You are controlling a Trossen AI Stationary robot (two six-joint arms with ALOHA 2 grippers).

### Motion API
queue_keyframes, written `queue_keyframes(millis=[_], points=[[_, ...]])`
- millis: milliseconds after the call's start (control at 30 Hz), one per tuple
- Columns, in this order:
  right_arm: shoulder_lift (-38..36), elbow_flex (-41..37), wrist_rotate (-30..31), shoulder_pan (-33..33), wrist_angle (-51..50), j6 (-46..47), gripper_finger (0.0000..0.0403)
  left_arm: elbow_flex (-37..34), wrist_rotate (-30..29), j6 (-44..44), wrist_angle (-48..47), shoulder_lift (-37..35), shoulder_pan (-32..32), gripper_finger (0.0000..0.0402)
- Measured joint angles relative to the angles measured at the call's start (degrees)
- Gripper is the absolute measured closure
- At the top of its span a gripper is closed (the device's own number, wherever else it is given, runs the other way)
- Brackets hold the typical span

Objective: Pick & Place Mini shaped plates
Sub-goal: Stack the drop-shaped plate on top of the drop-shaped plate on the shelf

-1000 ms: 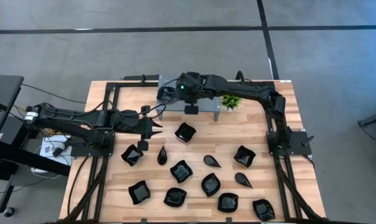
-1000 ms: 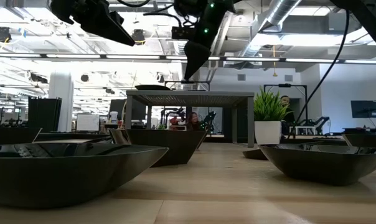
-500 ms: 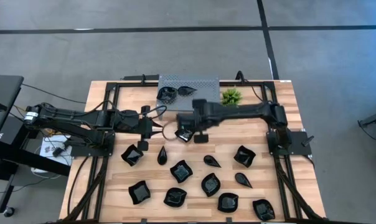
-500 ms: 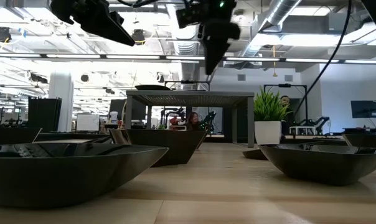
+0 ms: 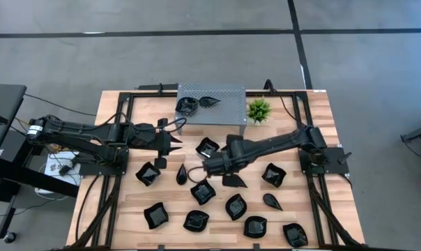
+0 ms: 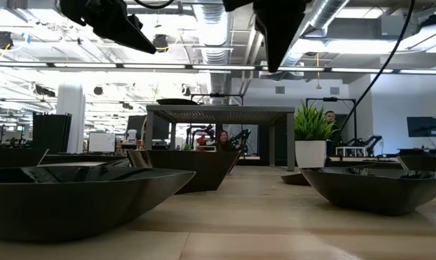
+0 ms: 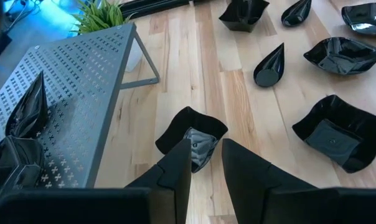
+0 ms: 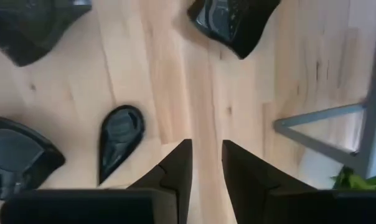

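Several glossy black mini shaped plates lie on the wooden table (image 5: 280,136). Two more sit on top of the grey perforated stand (image 5: 212,103). My right gripper (image 5: 209,167) (image 8: 206,163) hovers open above bare wood. A teardrop plate (image 8: 119,142) (image 5: 182,174) lies beside it and a wavy-edged plate (image 8: 235,18) (image 5: 208,146) is a little farther toward the stand. My left gripper (image 5: 177,143) (image 7: 206,158) waits open in the air at the table's left, pointing at that same wavy plate (image 7: 191,134).
The stand (image 7: 63,106) stands on thin legs (image 8: 325,115) at the far edge, with the small green plant (image 5: 258,109) to its right. Black frame rails (image 5: 127,118) run along the table's left and right sides. Bare wood shows between the stand and the plates.
My right gripper has swung from above the stand toward the table's near edge, over the wavy plate, and now hangs above the plates in the middle. In the low view it has come much closer. The stand's two plates are uncovered.
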Motion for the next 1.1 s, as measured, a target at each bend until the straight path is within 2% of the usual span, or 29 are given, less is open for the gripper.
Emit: queue_keyframes(millis=[200,267,367,467,567,667,767,867,1100], points=[[-6.5,-5.9,-4.4,0.8,-0.5,6.6,0.0321,0.0,0.0,-0.1,-0.3,0.0,0.0,0.0309],[-10.7,-7.7,-3.0,1.5,0.2,9.0,0.0321,0.0,0.0,-0.1,-0.3,0.0,0.0,0.0309],[-17.9,-12.1,2.3,3.0,3.4,13.0,0.0321,0.0,0.0,-0.1,-0.3,0.0,0.0,0.0309],[-24.0,-21.6,6.3,5.2,12.6,19.2,0.0321,0.0,0.0,-0.1,-0.3,0.0,0.0,0.0309],[-26.6,-32.7,2.3,7.3,28.2,23.8,0.0321,-0.2,0.8,-2.0,-0.4,0.0,0.0,0.0309],[-25.0,-39.3,-3.9,9.1,39.7,22.4,0.0321,-2.9,8.4,-8.0,0.0,0.0,0.0,0.0309],[-20.9,-40.4,-5.3,10.3,41.8,21.6,0.0321,-7.0,14.6,-15.6,0.5,0.0,-1.1,0.0309],[-16.9,-40.4,-6.4,10.3,41.9,21.4,0.0321,-10.1,13.4,-20.8,1.2,0.0,-2.4,0.0309],[-10.9,-40.4,-9.6,8.1,42.4,21.4,0.0321,-12.2,4.0,-21.1,2.7,0.0,-2.6,0.0309]])
